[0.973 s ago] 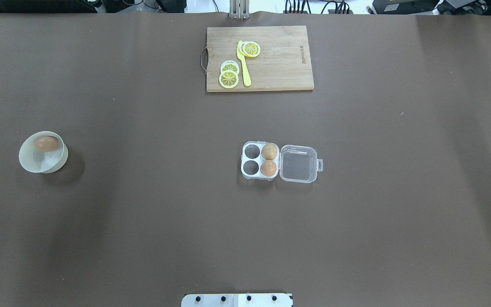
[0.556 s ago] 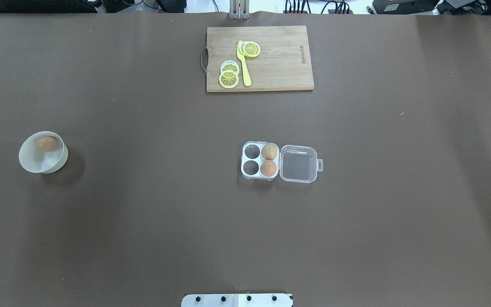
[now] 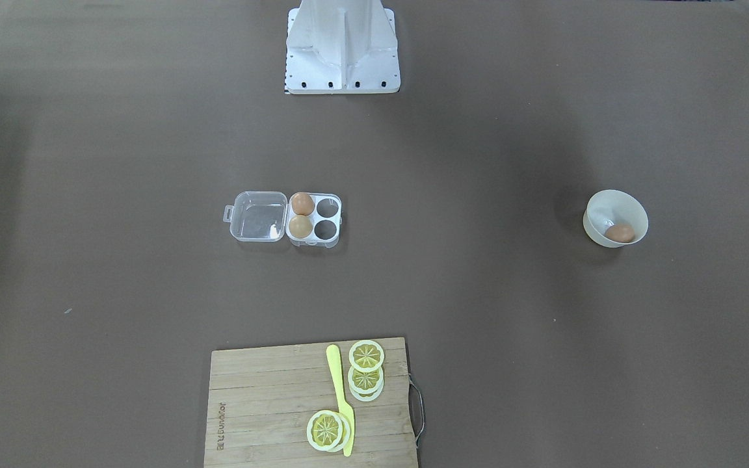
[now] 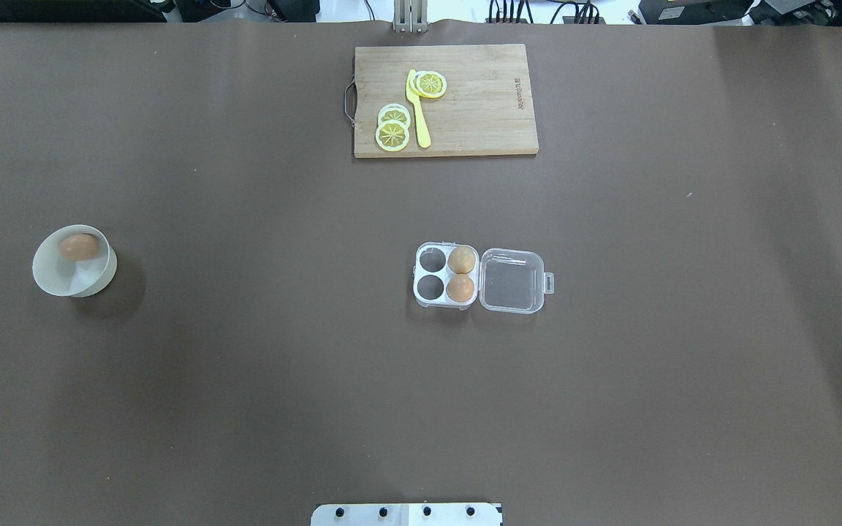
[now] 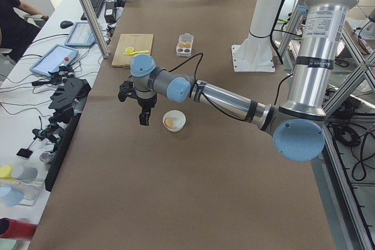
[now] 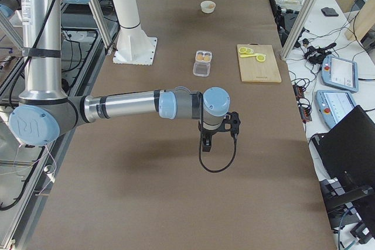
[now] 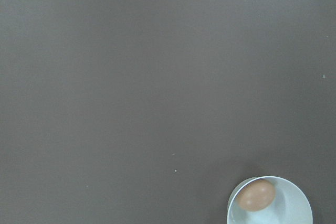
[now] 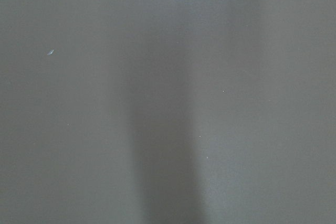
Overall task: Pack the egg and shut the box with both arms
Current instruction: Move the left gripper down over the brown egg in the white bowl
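Across brown table [image 4: 245, 402], open box [image 4: 509, 283], egg [image 4: 79, 247] in bowl [image 4: 63, 281]; desks [image 5: 35, 86] alongside; left claw [image 5: 142, 120], right claw [image 6: 205, 146]: cannot tell width.

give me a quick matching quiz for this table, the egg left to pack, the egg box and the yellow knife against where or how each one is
1 egg left to pack
2 box
3 yellow knife

a lying on the cutting board
b inside the off-white bowl
c lid open flat, two cells empty

Pairs: 1-b, 2-c, 3-a
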`<action>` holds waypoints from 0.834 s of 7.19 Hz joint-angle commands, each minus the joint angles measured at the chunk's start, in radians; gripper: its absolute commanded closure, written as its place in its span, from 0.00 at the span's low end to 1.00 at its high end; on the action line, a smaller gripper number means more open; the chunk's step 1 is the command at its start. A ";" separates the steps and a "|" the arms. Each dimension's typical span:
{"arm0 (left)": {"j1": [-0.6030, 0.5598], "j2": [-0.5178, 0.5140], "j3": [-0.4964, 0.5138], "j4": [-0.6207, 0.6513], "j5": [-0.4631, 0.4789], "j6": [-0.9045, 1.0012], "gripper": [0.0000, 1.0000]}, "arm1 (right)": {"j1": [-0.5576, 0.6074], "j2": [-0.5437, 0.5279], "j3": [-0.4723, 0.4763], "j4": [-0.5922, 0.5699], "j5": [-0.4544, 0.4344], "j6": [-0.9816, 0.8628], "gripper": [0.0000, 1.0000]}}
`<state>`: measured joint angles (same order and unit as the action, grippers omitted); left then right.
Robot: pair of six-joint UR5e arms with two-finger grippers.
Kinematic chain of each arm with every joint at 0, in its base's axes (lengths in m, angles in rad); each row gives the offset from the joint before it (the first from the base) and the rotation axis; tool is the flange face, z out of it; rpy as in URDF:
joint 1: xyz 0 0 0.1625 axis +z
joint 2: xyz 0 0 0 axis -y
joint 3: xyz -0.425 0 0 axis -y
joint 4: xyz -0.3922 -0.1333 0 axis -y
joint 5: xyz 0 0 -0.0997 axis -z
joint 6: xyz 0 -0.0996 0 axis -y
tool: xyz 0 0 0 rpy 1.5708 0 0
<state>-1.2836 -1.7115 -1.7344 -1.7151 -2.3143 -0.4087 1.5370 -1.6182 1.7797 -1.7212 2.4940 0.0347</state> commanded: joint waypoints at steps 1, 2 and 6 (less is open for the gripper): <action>0.111 0.025 0.077 -0.231 0.033 -0.181 0.05 | 0.000 0.004 0.003 0.000 0.003 -0.001 0.00; 0.125 0.036 0.079 -0.250 0.035 -0.199 0.08 | 0.000 0.004 0.003 0.000 0.003 -0.001 0.00; 0.266 0.035 0.073 -0.251 0.093 -0.289 0.08 | 0.000 0.006 -0.005 -0.002 0.003 0.001 0.00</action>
<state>-1.0696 -1.6763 -1.6594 -1.9652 -2.2553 -0.6553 1.5370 -1.6133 1.7773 -1.7224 2.4973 0.0352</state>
